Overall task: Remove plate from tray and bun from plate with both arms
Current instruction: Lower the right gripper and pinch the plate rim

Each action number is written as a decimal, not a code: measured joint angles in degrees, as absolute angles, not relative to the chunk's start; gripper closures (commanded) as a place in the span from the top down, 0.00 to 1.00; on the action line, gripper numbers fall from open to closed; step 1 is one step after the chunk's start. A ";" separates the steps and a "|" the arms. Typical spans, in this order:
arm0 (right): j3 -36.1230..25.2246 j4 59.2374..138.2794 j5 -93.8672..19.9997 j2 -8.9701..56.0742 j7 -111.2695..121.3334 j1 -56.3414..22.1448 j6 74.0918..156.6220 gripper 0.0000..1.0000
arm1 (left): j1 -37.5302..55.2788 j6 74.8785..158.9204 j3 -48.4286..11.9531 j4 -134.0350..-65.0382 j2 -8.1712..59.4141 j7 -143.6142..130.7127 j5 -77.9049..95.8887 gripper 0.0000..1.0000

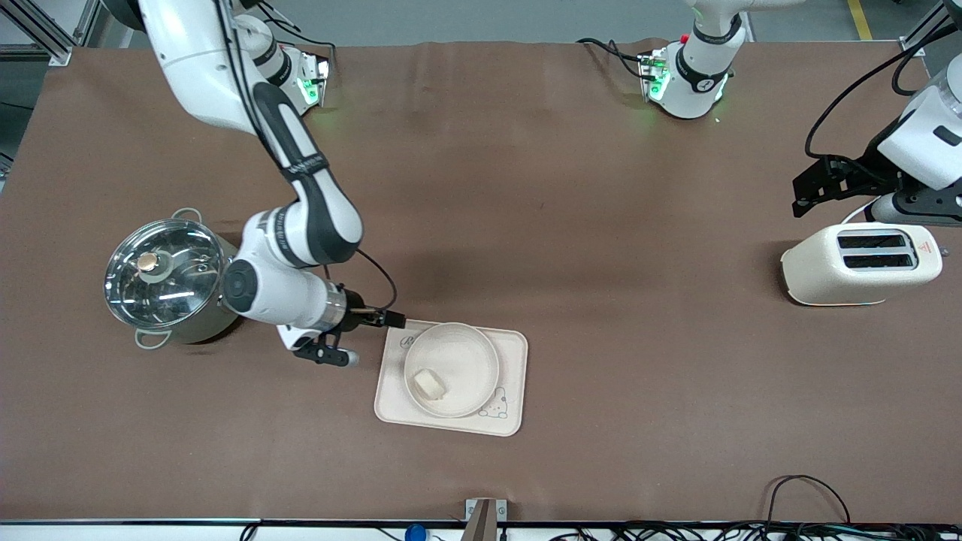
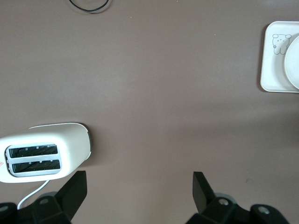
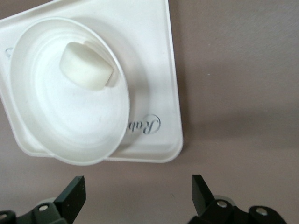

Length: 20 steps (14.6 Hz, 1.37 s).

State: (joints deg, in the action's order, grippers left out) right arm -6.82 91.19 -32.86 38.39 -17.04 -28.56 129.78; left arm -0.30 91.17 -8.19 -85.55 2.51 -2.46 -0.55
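The round cream plate (image 1: pixel 467 352) sits on the rectangular cream tray (image 1: pixel 512 353) near the middle of the table. The small pale bun (image 1: pixel 429 384) lies in the plate. My right gripper (image 1: pixel 359 336) is open and empty, low over the table beside the tray at the right arm's end. The right wrist view shows the plate (image 3: pixel 56 121), the bun (image 3: pixel 87 66) and the tray (image 3: pixel 154 70) just off my open right gripper (image 3: pixel 138 193). My left gripper (image 1: pixel 803 194) is open and empty, up over the table by the toaster, where the left arm waits; it also shows in the left wrist view (image 2: pixel 140 186).
A steel pot with a glass lid (image 1: pixel 165 278) stands beside the right arm's wrist. A cream toaster (image 1: pixel 857 263) stands at the left arm's end and shows in the left wrist view (image 2: pixel 44 151). Cables lie along the table edge nearest the front camera.
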 measured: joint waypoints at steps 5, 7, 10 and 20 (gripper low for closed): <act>-6.92 87.73 -33.01 44.09 -23.25 -30.30 132.87 0.92 | -0.30 91.16 -8.19 -85.55 2.51 -2.46 -0.55 1.00; -6.98 85.20 -33.05 46.18 -24.34 -30.30 133.64 0.82 | -0.30 91.15 -8.19 -85.55 2.51 -2.46 -0.55 1.00; -6.96 81.90 -33.07 48.98 -24.49 -30.47 133.79 0.71 | -0.30 91.13 -8.19 -85.55 2.51 -2.44 -0.55 1.00; -7.55 77.77 -33.07 51.61 -19.25 -28.98 134.01 0.24 | -0.30 91.13 -8.19 -85.55 2.51 -2.41 -0.55 1.00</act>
State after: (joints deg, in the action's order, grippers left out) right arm -7.55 77.77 -33.07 51.61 -19.25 -28.98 134.01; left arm -0.30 91.13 -8.19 -85.55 2.51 -2.41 -0.55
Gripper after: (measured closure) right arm 0.652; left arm 0.000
